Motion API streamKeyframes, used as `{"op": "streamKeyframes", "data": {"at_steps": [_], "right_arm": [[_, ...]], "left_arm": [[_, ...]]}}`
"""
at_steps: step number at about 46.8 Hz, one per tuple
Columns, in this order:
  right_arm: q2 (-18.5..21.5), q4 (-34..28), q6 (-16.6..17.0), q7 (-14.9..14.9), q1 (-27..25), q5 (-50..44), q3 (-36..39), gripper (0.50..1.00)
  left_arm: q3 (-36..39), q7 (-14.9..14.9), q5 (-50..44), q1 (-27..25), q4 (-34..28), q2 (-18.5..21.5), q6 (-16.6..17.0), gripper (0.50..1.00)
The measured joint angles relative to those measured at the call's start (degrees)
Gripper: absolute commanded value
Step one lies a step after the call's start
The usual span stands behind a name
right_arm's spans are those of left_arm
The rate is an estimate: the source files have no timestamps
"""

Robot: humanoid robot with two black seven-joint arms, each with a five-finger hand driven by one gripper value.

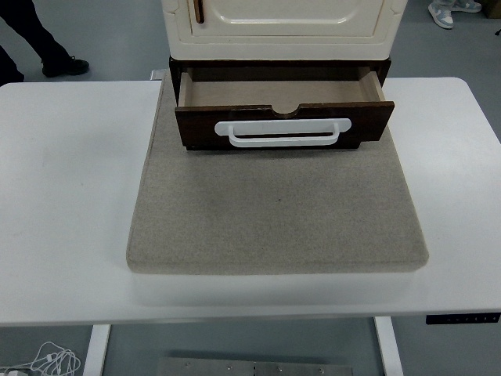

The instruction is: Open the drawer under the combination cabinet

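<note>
Drawer pulled out from under cream cabinet, inside bare; task looks done. White handle faces near edge, easy to reach. Cabinet sits at far end of beige mat, which likely stops sliding. Mat lies on white table. No robot hand visible, so hand state unknown. Grey floor behind; person's legs top left, shoes top right.

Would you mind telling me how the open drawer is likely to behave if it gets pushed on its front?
The drawer looks like rigid dark wood, so it should probably slide straight back under the cream cabinet rather than flex. Its white handle seems stiff. The felt mat underneath may keep the cabinet from skidding.
</note>
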Motion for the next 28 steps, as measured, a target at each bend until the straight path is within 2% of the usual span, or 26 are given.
{"op": "streamKeyframes", "data": {"at_steps": [5, 10, 23, 28], "right_arm": [[0.0, 0.01, 0.0, 0.0, 0.0, 0.0, 0.0, 0.926], [0.0, 0.01, 0.0, 0.02, 0.02, 0.0, 0.0, 0.926], [0.0, 0.01, 0.0, 0.0, 0.0, 0.0, 0.01, 0.926], [0.0, 0.0, 0.0, 0.01, 0.0, 0.0, 0.0, 0.926]], "left_arm": [[-3.19, -0.8, -0.79, 1.93, 4.32, 0.49, 5.31, 1.0], [-6.24, -0.51, -3.14, 4.06, 8.43, 0.87, 8.74, 1.0], [-7.01, 0.51, -13.48, 9.82, 19.65, 2.6, 9.72, 1.0], [-7.08, 1.7, -15.03, 11.96, 23.12, 2.71, 11.25, 1.0]]}}
